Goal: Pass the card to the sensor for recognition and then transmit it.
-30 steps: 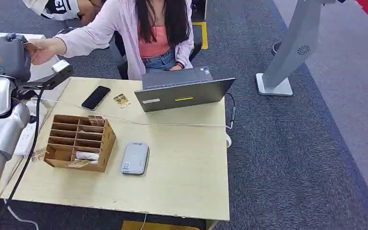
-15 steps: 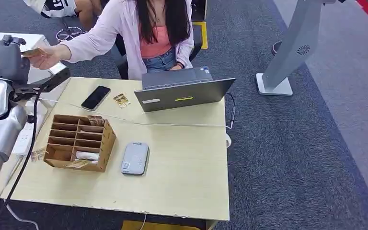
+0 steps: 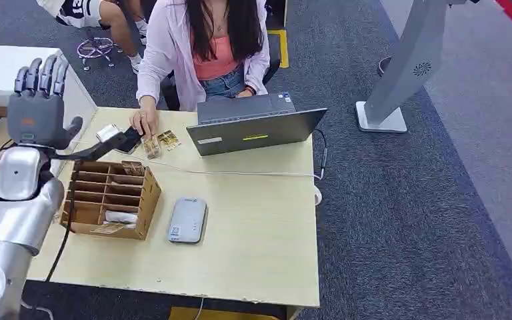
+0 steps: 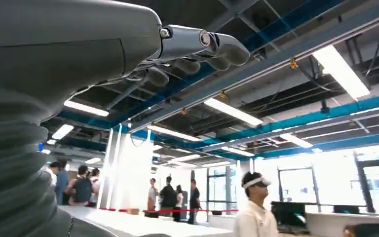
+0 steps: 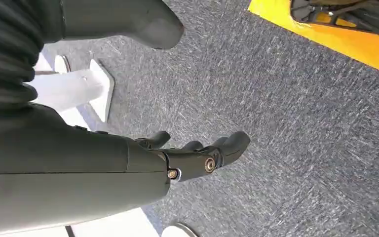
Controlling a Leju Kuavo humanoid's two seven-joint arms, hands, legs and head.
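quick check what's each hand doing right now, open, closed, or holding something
Left hand: open, raised with fingers spread, holding nothing.
Right hand: open, hanging over the carpet, holding nothing.

A large open demo or exhibition hall: grey carpet [image 3: 400, 200] fills the right of the head view, while the left wrist view shows exposed blue ceiling beams [image 4: 296, 29], strip lights [image 4: 340, 71] and standing visitors [image 4: 168, 195] low in the frame.

One laptop [image 3: 257, 127], one phone [image 3: 131, 139], one sensor [image 3: 188, 219], one organizer [image 3: 110, 198] and two loose cards [image 3: 160, 143] are sitting on one table [image 3: 253, 253].
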